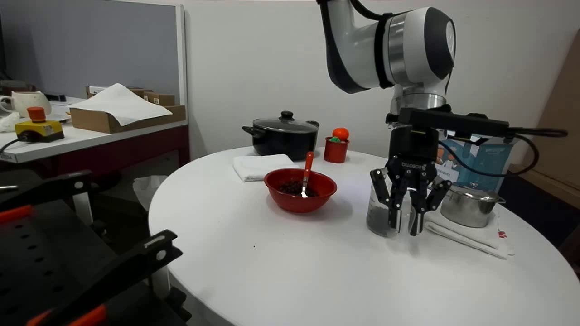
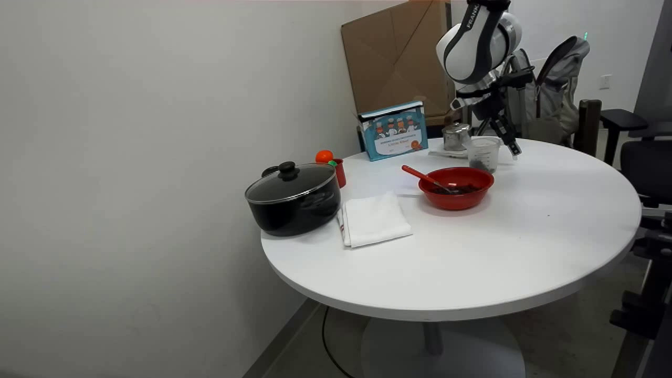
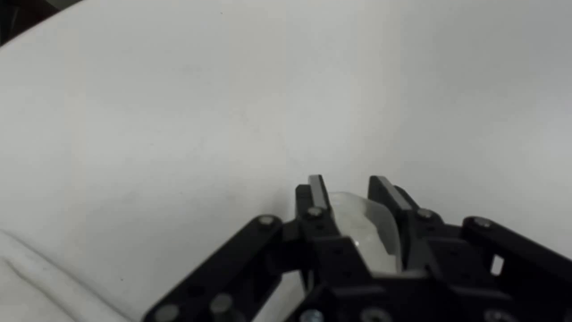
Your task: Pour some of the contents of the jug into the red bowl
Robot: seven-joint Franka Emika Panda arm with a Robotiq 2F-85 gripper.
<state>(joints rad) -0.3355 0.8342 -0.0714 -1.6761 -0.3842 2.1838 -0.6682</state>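
Observation:
The clear jug (image 1: 377, 220) stands upright on the white table with dark contents low in it; it also shows in an exterior view (image 2: 483, 155). My gripper (image 1: 406, 226) points down beside it, fingertips close to the tabletop. In the wrist view, the gripper (image 3: 345, 178) has its fingers partly apart, one on each side of a clear part of the jug (image 3: 363, 226), seemingly its handle. I cannot tell whether they press on it. The red bowl (image 1: 297, 204) holds dark contents and a red-handled spoon (image 1: 308, 166); it also shows in an exterior view (image 2: 455, 202).
A shiny metal pot (image 1: 469, 209) on a folded white cloth (image 1: 480, 235) stands close beside the gripper, with a blue box (image 2: 395, 132) behind. Behind the bowl are a black lidded pot (image 1: 284, 141), a small red cup (image 1: 335, 151) and a white cloth (image 1: 260, 166).

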